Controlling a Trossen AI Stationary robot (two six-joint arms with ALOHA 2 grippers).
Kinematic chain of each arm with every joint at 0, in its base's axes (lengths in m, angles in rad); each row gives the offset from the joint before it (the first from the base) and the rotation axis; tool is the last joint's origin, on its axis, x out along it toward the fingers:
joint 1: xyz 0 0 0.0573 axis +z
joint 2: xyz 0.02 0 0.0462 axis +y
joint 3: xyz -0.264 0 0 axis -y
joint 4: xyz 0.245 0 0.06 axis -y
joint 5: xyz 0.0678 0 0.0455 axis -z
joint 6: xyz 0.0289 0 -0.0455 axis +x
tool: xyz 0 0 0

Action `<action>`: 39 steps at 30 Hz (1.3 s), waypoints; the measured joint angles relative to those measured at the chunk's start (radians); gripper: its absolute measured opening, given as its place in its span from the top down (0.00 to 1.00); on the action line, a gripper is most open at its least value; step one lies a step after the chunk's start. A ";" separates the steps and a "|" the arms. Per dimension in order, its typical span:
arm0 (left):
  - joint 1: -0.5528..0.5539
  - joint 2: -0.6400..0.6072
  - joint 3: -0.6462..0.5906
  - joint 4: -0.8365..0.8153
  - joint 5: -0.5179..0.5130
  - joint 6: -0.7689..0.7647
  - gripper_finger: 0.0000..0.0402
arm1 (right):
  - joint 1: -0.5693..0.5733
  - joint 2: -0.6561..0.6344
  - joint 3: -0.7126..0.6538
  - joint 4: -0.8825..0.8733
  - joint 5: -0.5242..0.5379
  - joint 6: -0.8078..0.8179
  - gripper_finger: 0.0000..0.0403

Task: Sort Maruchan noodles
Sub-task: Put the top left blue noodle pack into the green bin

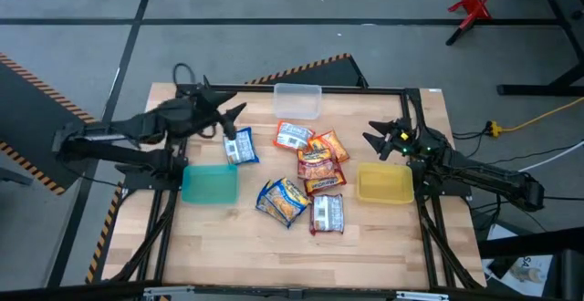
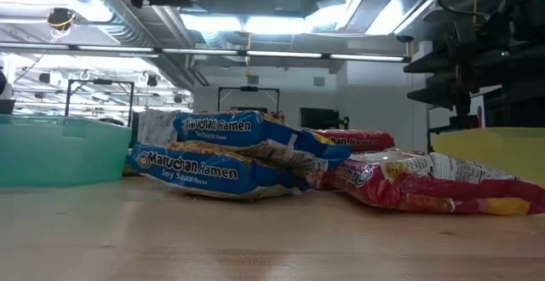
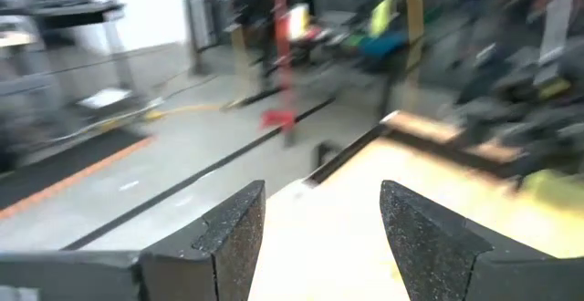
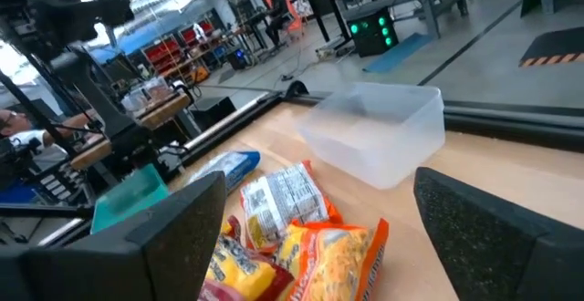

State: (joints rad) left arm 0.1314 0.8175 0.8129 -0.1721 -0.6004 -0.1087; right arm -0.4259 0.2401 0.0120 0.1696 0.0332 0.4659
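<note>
Several Maruchan packets lie flat in a loose pile at the table's middle: a white-and-blue one (image 1: 294,136), an orange one (image 1: 330,144), red ones (image 1: 317,162), blue-and-yellow ones (image 1: 283,199) and a dark red-and-white one (image 1: 327,213). One blue packet (image 1: 240,146) lies apart on the table, just beyond the teal bin (image 1: 210,184). My left gripper (image 1: 233,119) is open and empty above the table, just beyond that blue packet. In the left wrist view nothing shows between its fingers (image 3: 321,201). My right gripper (image 1: 383,137) is open and empty beyond the yellow bin (image 1: 384,183), facing the pile (image 4: 319,182).
A clear bin (image 1: 297,100) stands at the far edge, behind the pile. The teal bin is left of the pile and the yellow bin right of it. In the low view, blue packets (image 2: 213,166) and a red one (image 2: 426,183) lie between the two bins.
</note>
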 joint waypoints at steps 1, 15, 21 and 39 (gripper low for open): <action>0.000 0.024 0.019 -0.021 -0.028 0.009 0.47 | 0.000 0.000 0.000 -0.011 -0.004 0.000 0.15; 0.056 0.094 0.057 -0.296 -0.048 -0.098 0.47 | 0.000 0.000 0.000 -0.100 -0.026 -0.002 0.16; 0.264 0.106 0.057 -0.393 0.207 -0.086 0.47 | 0.000 0.000 0.000 -0.100 -0.026 -0.002 0.16; 0.647 0.330 0.057 -0.537 0.605 -0.102 0.48 | 0.000 0.000 0.000 -0.106 -0.026 0.000 0.16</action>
State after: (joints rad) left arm 0.7787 1.1476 0.8700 -0.7089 0.0046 -0.2107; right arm -0.4259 0.2401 0.0120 0.0633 0.0071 0.4660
